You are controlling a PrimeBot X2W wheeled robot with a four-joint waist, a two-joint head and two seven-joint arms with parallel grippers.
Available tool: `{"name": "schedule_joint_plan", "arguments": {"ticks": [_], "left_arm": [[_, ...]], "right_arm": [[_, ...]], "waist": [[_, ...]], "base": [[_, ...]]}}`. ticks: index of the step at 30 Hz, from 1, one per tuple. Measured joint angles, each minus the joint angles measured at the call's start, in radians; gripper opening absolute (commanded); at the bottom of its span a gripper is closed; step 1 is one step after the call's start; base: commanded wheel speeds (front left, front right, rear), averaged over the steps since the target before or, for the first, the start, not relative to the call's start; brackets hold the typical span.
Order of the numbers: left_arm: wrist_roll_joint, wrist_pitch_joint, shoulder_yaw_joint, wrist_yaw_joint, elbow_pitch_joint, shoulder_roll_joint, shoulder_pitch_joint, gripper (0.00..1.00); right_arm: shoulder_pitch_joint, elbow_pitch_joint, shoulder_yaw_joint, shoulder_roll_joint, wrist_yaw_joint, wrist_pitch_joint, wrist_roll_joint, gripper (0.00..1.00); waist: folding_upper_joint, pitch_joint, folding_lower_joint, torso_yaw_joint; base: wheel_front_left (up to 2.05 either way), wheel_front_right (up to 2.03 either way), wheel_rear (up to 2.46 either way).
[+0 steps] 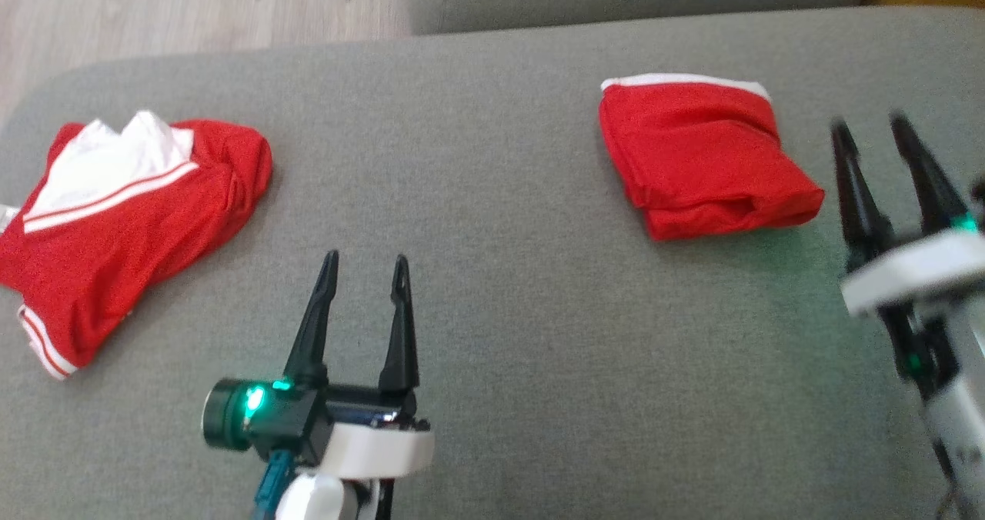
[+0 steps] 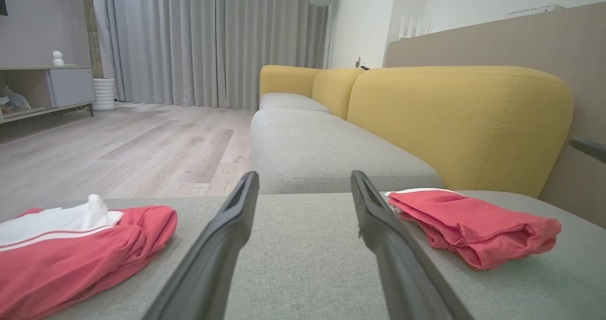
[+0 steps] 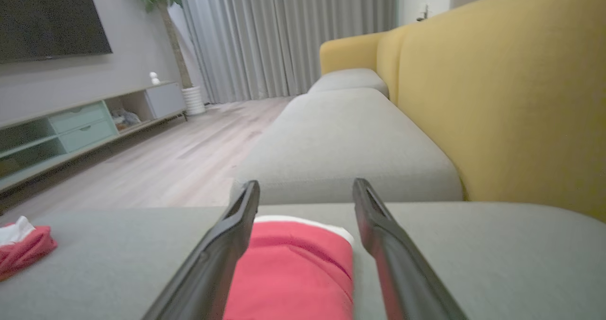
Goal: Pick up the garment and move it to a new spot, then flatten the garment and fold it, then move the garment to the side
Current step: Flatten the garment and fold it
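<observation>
A crumpled red garment (image 1: 131,220) with white panels and stripes lies at the left of the grey cushion (image 1: 500,197); it is also in the left wrist view (image 2: 71,253) and, small, in the right wrist view (image 3: 23,249). A folded red garment (image 1: 704,158) with a white edge rests at the right, seen too in the left wrist view (image 2: 473,225). My left gripper (image 1: 365,260) hovers open between the two garments, holding nothing (image 2: 304,175). My right gripper (image 1: 869,124) is open just right of the folded garment (image 3: 289,272), which shows between its fingers (image 3: 222,244) lower down.
A second grey seat cushion (image 2: 322,149) continues beyond this one, with the yellow sofa back (image 2: 454,121) along the right. Wooden floor (image 2: 132,140) lies past the cushion's left edge. A low TV cabinet (image 3: 80,126) stands by the far wall.
</observation>
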Motion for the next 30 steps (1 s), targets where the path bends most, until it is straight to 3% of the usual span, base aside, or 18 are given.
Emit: {"name": "schedule_joint_plan", "arguments": {"ticks": [2, 3, 4, 5, 12, 20, 25, 30], "left_arm": [[0.000, 0.000, 0.010, -0.008, 0.000, 0.000, 0.023, 1.00], [0.002, 0.000, 0.012, -0.008, 0.000, 0.000, 0.031, 1.00], [0.004, 0.000, 0.014, -0.009, -0.001, 0.000, 0.038, 1.00], [0.005, 0.000, 0.015, -0.009, -0.003, 0.000, 0.042, 1.00], [0.011, 0.000, 0.014, -0.017, -0.021, 0.000, 0.047, 1.00], [0.007, 0.000, -0.030, -0.015, -0.018, -0.001, 0.003, 1.00], [-0.012, 0.000, -0.031, 0.003, -0.016, -0.001, -0.015, 1.00], [-0.016, 0.000, -0.025, 0.005, -0.001, -0.001, -0.013, 1.00]], "right_arm": [[0.071, 0.019, -0.039, -0.003, 0.000, 0.002, 0.000, 1.00], [0.101, 0.028, -0.051, -0.003, 0.000, 0.012, 0.000, 0.55], [0.126, 0.037, -0.059, -0.003, 0.000, 0.028, 0.002, 0.19], [0.145, 0.047, -0.066, -0.002, 0.000, 0.041, 0.003, 0.00], [0.096, 0.101, -0.098, 0.012, 0.000, 0.114, 0.001, 0.00], [-0.164, 0.303, 0.006, 0.023, 0.000, 0.196, -0.008, 0.00], [-0.129, 0.430, 0.041, 0.045, 0.000, 0.180, 0.027, 0.00], [-0.080, 0.460, 0.091, 0.074, 0.000, 0.105, 0.071, 0.00]], "waist": [[0.0000, -0.020, -0.0001, -0.005], [0.0000, -0.028, -0.0001, -0.007], [0.0000, -0.034, -0.0001, -0.007], [0.0000, -0.036, -0.0002, -0.006], [0.0000, -0.014, 0.0001, 0.012], [0.0000, 0.054, 0.0003, 0.052], [0.0000, 0.076, 0.0004, 0.064], [0.0000, 0.054, 0.0003, 0.045]], "base": [[0.00, 0.00, 0.00], [0.00, 0.00, 0.00], [0.00, 0.00, 0.00], [0.00, 0.00, 0.00], [0.00, 0.00, 0.00], [0.00, 0.00, 0.00], [0.00, 0.00, 0.00], [0.00, 0.00, 0.00]]}}
